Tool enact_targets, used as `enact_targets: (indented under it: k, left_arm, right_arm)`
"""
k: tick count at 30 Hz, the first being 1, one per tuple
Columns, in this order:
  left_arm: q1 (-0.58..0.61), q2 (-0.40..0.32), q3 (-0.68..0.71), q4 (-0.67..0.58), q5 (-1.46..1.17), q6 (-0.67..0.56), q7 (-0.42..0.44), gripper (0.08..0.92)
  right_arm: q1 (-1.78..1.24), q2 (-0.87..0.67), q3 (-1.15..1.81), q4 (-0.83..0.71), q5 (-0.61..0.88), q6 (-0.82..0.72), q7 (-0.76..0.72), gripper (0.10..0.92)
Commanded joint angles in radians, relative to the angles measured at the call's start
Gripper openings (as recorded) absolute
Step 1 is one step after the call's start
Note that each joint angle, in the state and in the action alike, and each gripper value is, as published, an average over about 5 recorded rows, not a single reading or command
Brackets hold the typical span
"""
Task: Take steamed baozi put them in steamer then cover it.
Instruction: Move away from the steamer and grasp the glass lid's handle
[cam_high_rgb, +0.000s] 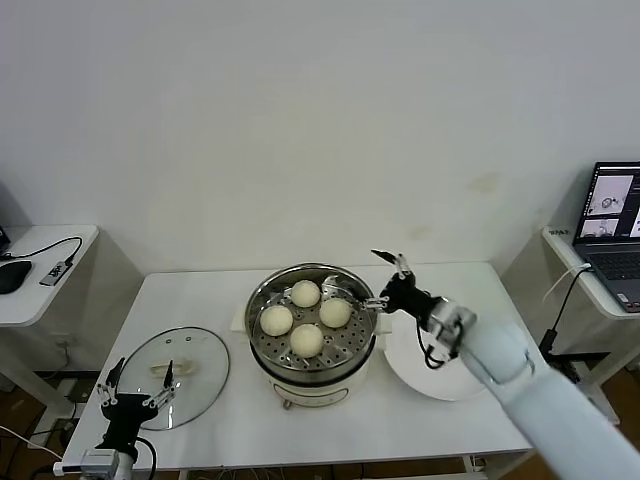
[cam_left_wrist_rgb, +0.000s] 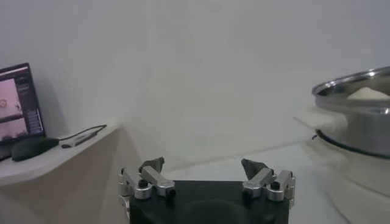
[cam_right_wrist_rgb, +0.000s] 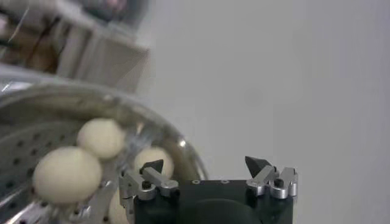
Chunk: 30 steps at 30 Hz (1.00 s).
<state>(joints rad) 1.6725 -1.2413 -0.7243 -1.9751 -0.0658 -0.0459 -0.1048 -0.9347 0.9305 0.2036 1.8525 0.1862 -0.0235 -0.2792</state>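
Four cream baozi (cam_high_rgb: 305, 293) (cam_high_rgb: 276, 320) (cam_high_rgb: 335, 312) (cam_high_rgb: 307, 340) lie on the perforated tray inside the steel steamer (cam_high_rgb: 262, 300) at the table's middle. My right gripper (cam_high_rgb: 388, 279) is open and empty, just above the steamer's right rim. In the right wrist view the gripper (cam_right_wrist_rgb: 205, 165) hangs beside the steamer rim (cam_right_wrist_rgb: 155, 122), with baozi (cam_right_wrist_rgb: 67, 175) in view. My left gripper (cam_high_rgb: 137, 385) is open and empty at the table's front left, over the near edge of the glass lid (cam_high_rgb: 200, 362). The left wrist view shows that gripper (cam_left_wrist_rgb: 204, 167) and the steamer (cam_left_wrist_rgb: 359, 125) farther off.
A flat white plate (cam_high_rgb: 420, 375) lies right of the steamer, under my right arm. A side table with a mouse (cam_high_rgb: 12, 275) and cable stands at the left. A laptop (cam_high_rgb: 612, 220) sits on a stand at the right.
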Motion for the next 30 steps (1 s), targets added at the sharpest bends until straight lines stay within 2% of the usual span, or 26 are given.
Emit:
enact_targets:
  k: [1,5,14,18,23,30]
  left_arm:
    - [0.005,-0.020,-0.076,0.087,0.652,-0.110,-0.135,0.823]
    - [0.060,0.012,-0.143,0.140,0.885,-0.152,-0.160,0.823]
    - [0.162,0.084,-0.207,0.191,1.130,-0.218,-0.196,0.823]
    - [0.101,0.102,-0.174,0.218,1.180,-0.220,-0.172,0.823]
    - [-0.025,0.129,-0.102,0.309,1.212,-0.223,-0.145,0.823]
    - [-0.140,0.150,-0.012,0.398,1.216,-0.217,-0.118,0.823]
  right_arm:
    - [-0.573,0.434,0.538,0.082,-0.200,0.239,0.028,0.823]
    - [-0.624,0.522,0.592,0.107,-0.200,0.239,0.079,0.823]
    - [-0.630,0.551,0.673,0.097,-0.181,0.170,0.233,0.823]
    - [-0.625,0.563,0.676,0.071,-0.156,0.173,0.258,0.823]
    - [-0.626,0.570,0.692,0.058,-0.146,0.178,0.276,0.823]
    - [-0.643,0.580,0.709,0.050,-0.149,0.185,0.286,0.823]
